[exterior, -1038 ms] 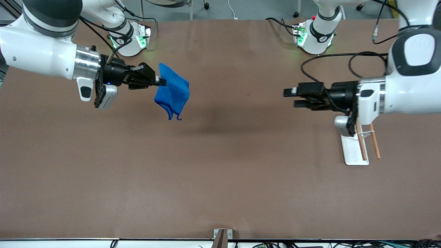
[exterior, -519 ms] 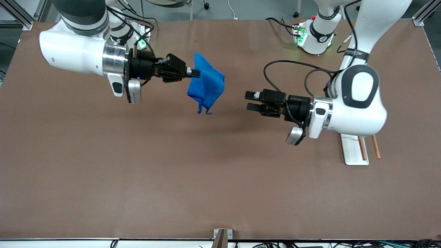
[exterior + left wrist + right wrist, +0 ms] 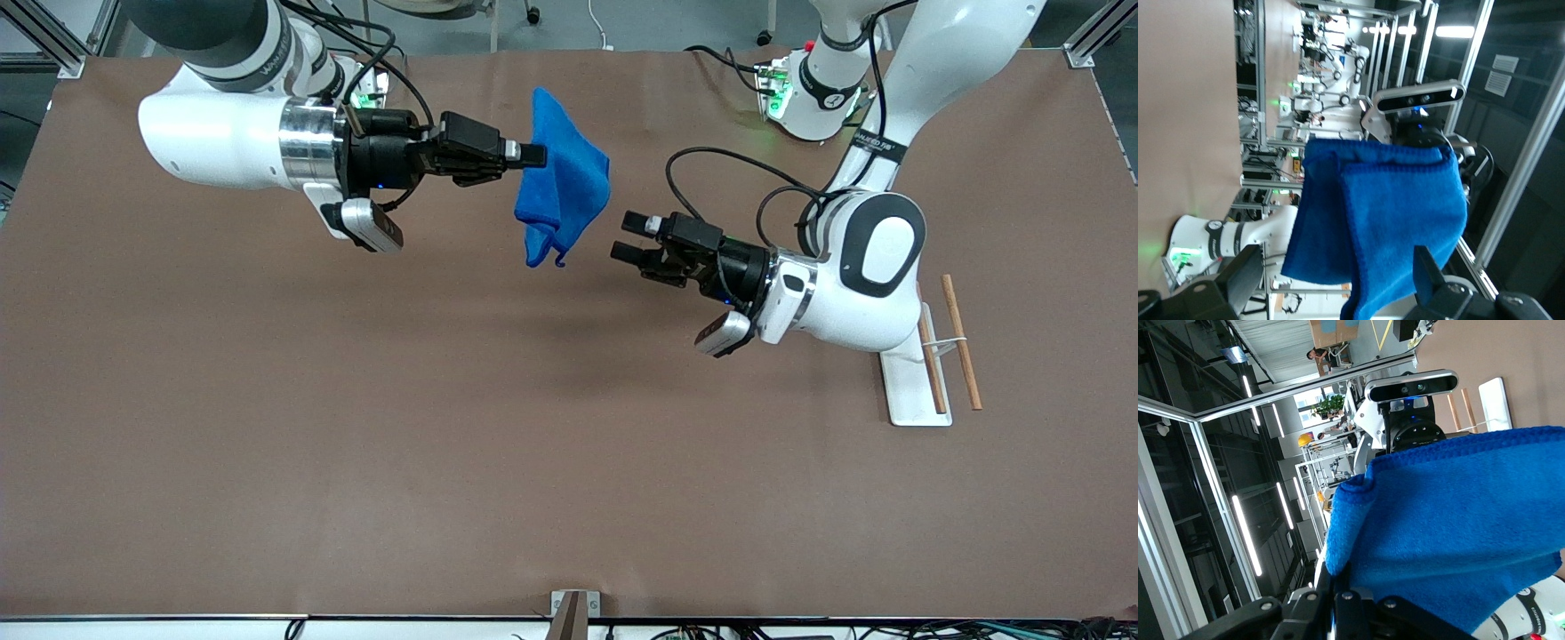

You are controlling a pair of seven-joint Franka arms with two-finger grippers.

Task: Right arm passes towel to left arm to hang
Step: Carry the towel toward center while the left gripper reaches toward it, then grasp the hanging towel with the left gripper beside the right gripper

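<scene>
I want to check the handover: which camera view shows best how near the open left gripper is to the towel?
The front view: it shows the left gripper, open, just short of the towel hanging from the shut right gripper. The left wrist view shows the towel filling the gap ahead, depth unclear. The right wrist view's towel hides the left gripper's fingers.

I had the right arm stretched level above the table, its right gripper [image 3: 533, 156] pinched tight on the towel [image 3: 562, 191], wrist horizontal. The left arm was bent at the elbow, forearm level, its left gripper [image 3: 628, 238] spread wide and pointed at the hanging cloth, just short of touching.
</scene>
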